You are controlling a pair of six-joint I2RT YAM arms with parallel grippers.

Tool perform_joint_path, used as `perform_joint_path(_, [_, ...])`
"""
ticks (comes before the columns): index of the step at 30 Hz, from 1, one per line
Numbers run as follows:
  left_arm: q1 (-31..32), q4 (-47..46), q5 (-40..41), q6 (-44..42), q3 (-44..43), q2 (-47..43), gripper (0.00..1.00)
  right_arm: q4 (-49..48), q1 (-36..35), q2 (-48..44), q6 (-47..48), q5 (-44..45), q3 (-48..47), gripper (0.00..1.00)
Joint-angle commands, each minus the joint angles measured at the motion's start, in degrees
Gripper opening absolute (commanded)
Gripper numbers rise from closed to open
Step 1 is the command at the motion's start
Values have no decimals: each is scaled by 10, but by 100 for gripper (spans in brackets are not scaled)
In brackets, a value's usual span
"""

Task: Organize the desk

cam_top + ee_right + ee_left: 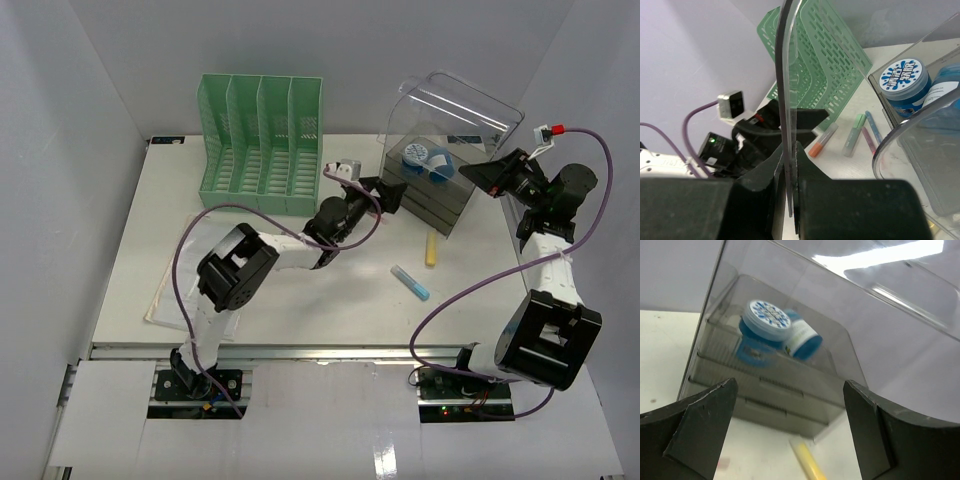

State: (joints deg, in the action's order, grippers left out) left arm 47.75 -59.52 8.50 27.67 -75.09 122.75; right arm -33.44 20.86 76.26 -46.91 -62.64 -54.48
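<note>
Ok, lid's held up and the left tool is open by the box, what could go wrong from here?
The right tool pinches only the thin edge of the clear lid; a slip could drop it, perhaps onto the open left tool close to the box. Backing out low, the left tool might also knock the yellow marker lying near the box.

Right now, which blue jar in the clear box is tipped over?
The jar with the white label, beside the upright jar showing its patterned lid.
</note>
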Motion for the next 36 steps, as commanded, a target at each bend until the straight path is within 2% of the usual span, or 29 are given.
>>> perform_joint_path(1, [5,-46,-32,-13,143,-106,98,70,-3,-28,89,-2,-23,11])
perform_joint_path(3, [6,-28,-34,-5,223,-155,98,106,-3,-30,133,10,-23,14])
perform_joint_path(5, [6,-13,-37,-1,257,-202,98,165,-3,-35,168,21,-27,17])
perform_joint_path(8, [5,78,-46,8,305,-281,98,312,-3,-46,285,100,-40,26])
perform_joint_path(10, [5,171,-44,20,318,-344,98,367,-2,-59,332,148,-36,38])
perform_joint_path(12, [5,223,-42,28,323,-370,98,394,-2,-74,369,168,-30,51])
perform_joint_path(14, [4,308,-44,41,324,-416,98,436,-2,-96,406,209,-22,69])
perform_joint_path(15, [4,329,-46,45,332,-433,98,446,-2,-105,418,229,-16,74])
perform_joint_path(17, [2,358,-49,52,352,-463,98,461,-2,-124,440,265,-3,81])
perform_joint_path(21, [-8,337,-75,81,397,-504,98,479,2,-155,485,292,20,86])
perform_joint_path(23, [-16,296,-132,107,403,-488,98,487,6,-169,517,265,31,91])
perform_joint_path(25, [-27,250,-183,139,395,-449,98,501,7,-185,569,191,38,95])
perform_joint_path(28, [-33,185,-257,185,327,-353,98,515,7,-216,633,44,76,96])
perform_joint_path(31, [-36,138,-296,237,257,-241,91,513,7,-234,670,-65,103,92])
perform_joint_path(33, [-38,125,-304,266,177,-164,85,513,7,-238,696,-105,123,86])
perform_joint_path(36, [-39,108,-281,300,72,-84,81,511,7,-237,725,-141,145,80])
